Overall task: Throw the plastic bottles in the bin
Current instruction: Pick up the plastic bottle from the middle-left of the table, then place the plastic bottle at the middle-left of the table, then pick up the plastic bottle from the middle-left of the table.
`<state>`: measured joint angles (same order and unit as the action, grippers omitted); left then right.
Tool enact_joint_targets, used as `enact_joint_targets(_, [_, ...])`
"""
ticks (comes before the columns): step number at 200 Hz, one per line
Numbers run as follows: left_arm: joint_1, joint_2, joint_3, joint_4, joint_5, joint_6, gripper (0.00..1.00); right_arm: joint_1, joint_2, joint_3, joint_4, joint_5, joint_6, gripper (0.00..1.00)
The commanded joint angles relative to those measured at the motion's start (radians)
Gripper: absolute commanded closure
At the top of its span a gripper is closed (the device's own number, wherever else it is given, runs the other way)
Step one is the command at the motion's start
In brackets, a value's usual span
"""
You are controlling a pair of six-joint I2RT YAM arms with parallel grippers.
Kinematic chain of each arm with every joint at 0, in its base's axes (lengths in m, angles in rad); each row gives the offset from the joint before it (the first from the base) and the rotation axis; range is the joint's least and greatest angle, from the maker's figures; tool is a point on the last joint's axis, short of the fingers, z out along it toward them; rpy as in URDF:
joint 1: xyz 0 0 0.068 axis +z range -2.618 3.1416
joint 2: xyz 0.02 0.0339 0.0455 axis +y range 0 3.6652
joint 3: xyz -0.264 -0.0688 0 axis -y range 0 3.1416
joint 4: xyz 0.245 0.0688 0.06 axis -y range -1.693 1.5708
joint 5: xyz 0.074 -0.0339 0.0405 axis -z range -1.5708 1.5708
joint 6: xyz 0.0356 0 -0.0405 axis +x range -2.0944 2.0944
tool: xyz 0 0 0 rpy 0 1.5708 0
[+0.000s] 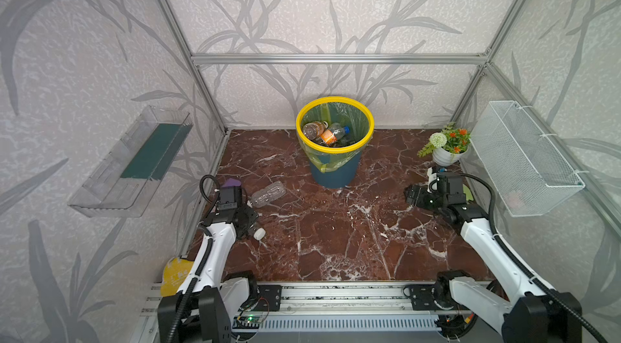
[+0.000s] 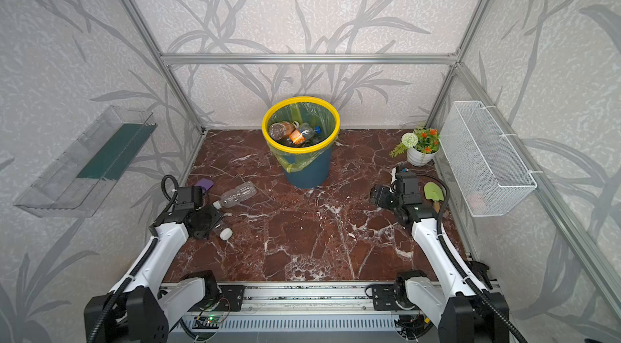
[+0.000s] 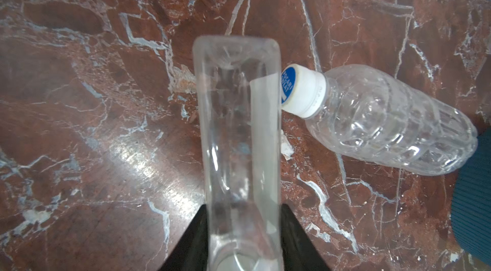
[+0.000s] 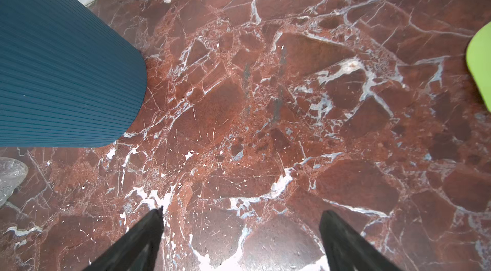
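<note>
My left gripper is shut on a clear, square-sided plastic bottle, low over the table's left side. In both top views only that bottle's white cap pokes out beside the gripper. A second clear bottle with a white and blue cap lies on the table just beyond it. The bin, dark blue with a yellow rim, stands at the back middle and holds several bottles. My right gripper hovers open over bare marble, right of the bin.
A potted flower and a green trowel sit at the right, near the right arm. A white wire basket hangs on the right wall and a clear tray on the left. A purple object lies behind the left wrist.
</note>
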<state>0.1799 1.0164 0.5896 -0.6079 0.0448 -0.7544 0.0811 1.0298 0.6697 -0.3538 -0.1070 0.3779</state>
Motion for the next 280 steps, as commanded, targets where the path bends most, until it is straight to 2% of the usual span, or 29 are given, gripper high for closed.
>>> enact_joint_targets(1, [0.006,-0.039,0.021,-0.032,0.003,0.008,0.61,-0.003,-0.004,-0.007,0.032,-0.013,0.01,0.08])
enact_joint_targets(59, [0.006,-0.167,0.05,-0.089,-0.008,0.023,0.63,-0.003,-0.012,0.004,-0.003,0.001,-0.013,0.08])
enact_joint_targets(111, [0.005,-0.209,0.08,-0.121,0.028,0.051,0.65,-0.003,-0.016,0.007,-0.016,-0.005,-0.011,0.08])
enact_joint_targets(125, [0.004,-0.2,0.074,-0.118,0.052,0.05,0.65,-0.003,-0.017,0.008,-0.018,-0.005,-0.011,0.08])
enact_joint_targets(137, [0.004,-0.189,0.052,-0.082,0.118,0.061,0.65,-0.003,-0.02,0.012,-0.022,-0.002,-0.014,0.08])
enact_joint_targets(154, [0.003,-0.155,-0.001,-0.03,0.175,-0.007,0.65,-0.003,-0.033,0.013,-0.026,0.003,-0.016,0.08])
enact_joint_targets(179, [0.002,-0.115,-0.02,-0.031,0.177,-0.044,0.59,-0.003,-0.054,-0.001,-0.027,0.009,-0.02,0.08])
enact_joint_targets(228, [0.001,-0.087,-0.015,-0.022,0.119,-0.042,0.37,-0.003,-0.037,-0.032,0.007,0.006,-0.008,0.08])
enact_joint_targets(280, [0.001,0.045,0.038,0.004,0.17,0.021,0.3,-0.003,-0.025,-0.041,0.019,0.009,-0.011,0.08])
